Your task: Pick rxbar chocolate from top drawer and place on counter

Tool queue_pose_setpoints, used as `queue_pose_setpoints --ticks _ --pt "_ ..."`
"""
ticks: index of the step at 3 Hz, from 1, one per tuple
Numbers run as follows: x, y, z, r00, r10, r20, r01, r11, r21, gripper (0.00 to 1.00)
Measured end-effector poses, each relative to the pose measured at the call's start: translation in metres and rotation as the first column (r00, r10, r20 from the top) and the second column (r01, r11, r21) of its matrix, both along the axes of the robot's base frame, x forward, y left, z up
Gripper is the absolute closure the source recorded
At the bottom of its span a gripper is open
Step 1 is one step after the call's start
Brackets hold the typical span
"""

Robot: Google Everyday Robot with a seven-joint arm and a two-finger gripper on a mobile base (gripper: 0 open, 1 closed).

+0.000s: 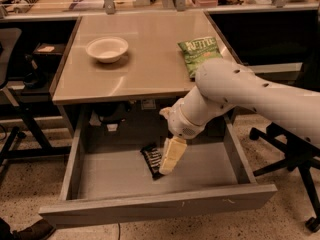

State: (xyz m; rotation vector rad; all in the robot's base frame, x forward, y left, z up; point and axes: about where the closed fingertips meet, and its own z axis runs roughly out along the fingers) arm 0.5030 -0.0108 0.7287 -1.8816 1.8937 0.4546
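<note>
The gripper (168, 165), low inside the open top drawer (150, 211), hides the right part of the rxbar chocolate (150, 157) lying on the drawer floor, and whether it grips it cannot be told.

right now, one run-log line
gripper: inside open grey wooden top drawer | small black rxbar chocolate wrapper: drawer floor, by gripper

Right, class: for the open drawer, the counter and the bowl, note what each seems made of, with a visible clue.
Drawer: probably wood; streaky grey grain, thick walls.
Counter: likely laminate; smooth beige, glossy reflections.
Bowl: ceramic or plastic; plain off-white, slight sheen.
The pincer hangs in the drawer at the rxbar chocolate.
</note>
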Motion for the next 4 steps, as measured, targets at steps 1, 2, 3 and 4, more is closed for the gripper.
queue_pose_setpoints --ticks 1,2,3,4 --pt "-0.002 0.004 -0.005 0.9999 0.011 0.001 -0.011 1.000 0.003 0.00" --pt "0.001 0.016 -0.027 0.9998 0.019 -0.007 -0.019 0.999 0.032 0.00" --pt "0.007 0.021 -0.045 0.9997 0.022 -0.007 -0.021 0.998 0.055 0.00" --pt "0.011 0.023 -0.058 0.9998 0.017 -0.008 -0.016 0.997 0.076 0.00"
